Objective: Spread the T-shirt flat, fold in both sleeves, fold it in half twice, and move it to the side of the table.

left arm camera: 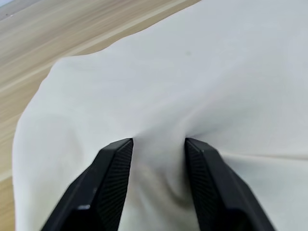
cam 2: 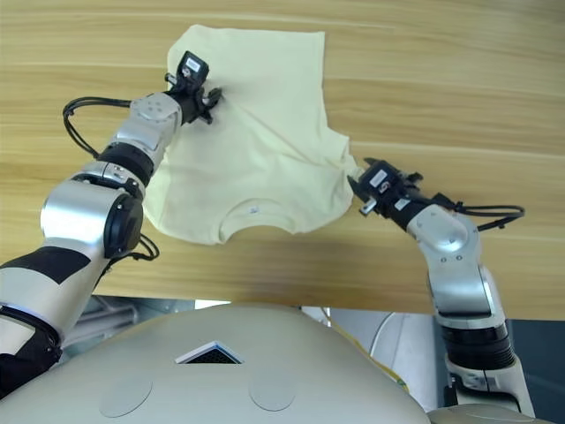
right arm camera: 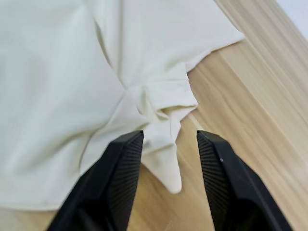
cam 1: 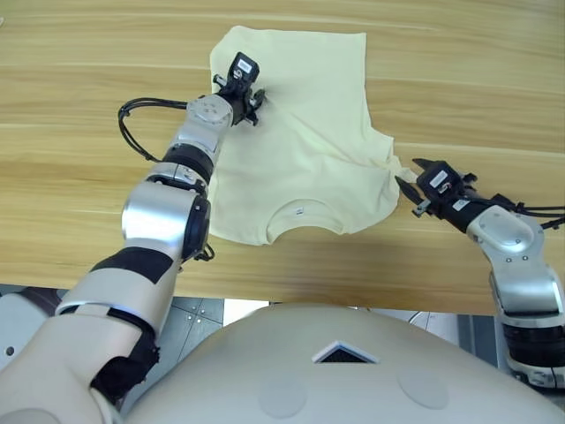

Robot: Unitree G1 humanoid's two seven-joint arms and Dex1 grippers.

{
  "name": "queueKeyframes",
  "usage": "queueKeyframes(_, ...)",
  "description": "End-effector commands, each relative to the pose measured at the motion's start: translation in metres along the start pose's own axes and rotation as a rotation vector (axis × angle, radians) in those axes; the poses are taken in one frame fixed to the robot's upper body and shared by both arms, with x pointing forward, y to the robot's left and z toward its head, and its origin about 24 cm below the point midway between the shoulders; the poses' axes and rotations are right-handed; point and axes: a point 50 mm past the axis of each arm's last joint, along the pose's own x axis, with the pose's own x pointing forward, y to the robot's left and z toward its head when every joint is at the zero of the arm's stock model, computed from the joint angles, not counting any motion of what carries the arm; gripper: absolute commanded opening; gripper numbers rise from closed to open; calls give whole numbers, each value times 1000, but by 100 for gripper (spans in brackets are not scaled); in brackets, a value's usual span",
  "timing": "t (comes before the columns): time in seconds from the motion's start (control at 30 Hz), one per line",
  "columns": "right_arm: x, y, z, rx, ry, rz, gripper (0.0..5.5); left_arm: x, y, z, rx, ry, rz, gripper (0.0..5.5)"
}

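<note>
Pale yellow T-shirt [cam 1: 300, 132] is lying mid-bench, collar toward the robot and hem at the far end, so its long axis runs straight away from it. The right sleeve [right arm camera: 166, 103] is scrunched into a little point on the shirt's right edge, and the right hand [right arm camera: 168, 137] sits just at it, fingers apart and straddling the tip, gripping nothing yet. The left hand [left arm camera: 159, 144] is down on the shirt's left side, fingers also spread with a ridge of cloth bulging between them. Light wood bench [cam 1: 88, 106] runs on past both sides.
</note>
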Motion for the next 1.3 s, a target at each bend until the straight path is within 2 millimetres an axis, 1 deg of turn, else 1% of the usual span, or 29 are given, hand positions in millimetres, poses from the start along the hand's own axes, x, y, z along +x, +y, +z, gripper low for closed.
queueKeyframes(0.03,3,-2,-4,29,11,-22,204,-7,11,-32,-81,126,80,200)
queueKeyframes(0.13,6,-5,0,46,-10,-45,204,-8,14,-32,-141,114,101,200)
queueKeyframes(0.27,22,-7,9,76,-58,-66,204,-7,12,-31,-157,107,89,200)
queueKeyframes(0.37,36,1,9,85,-64,-61,204,-6,7,-31,-149,107,69,200)
queueKeyframes(0.47,41,3,24,74,-126,-44,204,-6,4,-34,-127,117,45,200)
queueKeyframes(0.53,48,4,31,65,-148,-42,204,-6,2,-36,-126,119,32,200)
queueKeyframes(0.57,51,5,32,63,-150,-45,204,-6,1,-35,-124,117,24,200)
queueKeyframes(0.67,61,17,30,83,-147,-29,204,-4,-2,-33,-109,115,9,200)
queueKeyframes(0.73,56,22,22,98,-116,-21,204,-4,0,-30,-98,111,17,200)
queueKeyframes(0.8,42,24,10,118,-76,-17,204,-5,8,-24,-104,102,51,200)
queueKeyframes(0.87,29,25,3,139,-51,-26,204,-6,15,-20,-118,93,80,200)
queueKeyframes(0.9,24,24,3,152,-47,-37,204,-6,16,-18,-128,87,88,200)
queueKeyframes(1.0,18,24,2,180,-46,-51,204,-6,18,-16,-150,76,99,200)
queueKeyframes(1.1,10,24,-4,181,-22,-54,204,-7,20,-21,-143,91,110,200)
queueKeyframes(1.17,3,18,-6,182,-10,-79,204,-9,25,-24,-150,101,131,200)
queueKeyframes(1.23,2,11,-5,187,-18,-109,204,-10,29,-24,-169,97,145,200)
queueKeyframes(1.3,3,10,-5,202,-13,-122,204,-10,29,-21,-175,90,143,200)
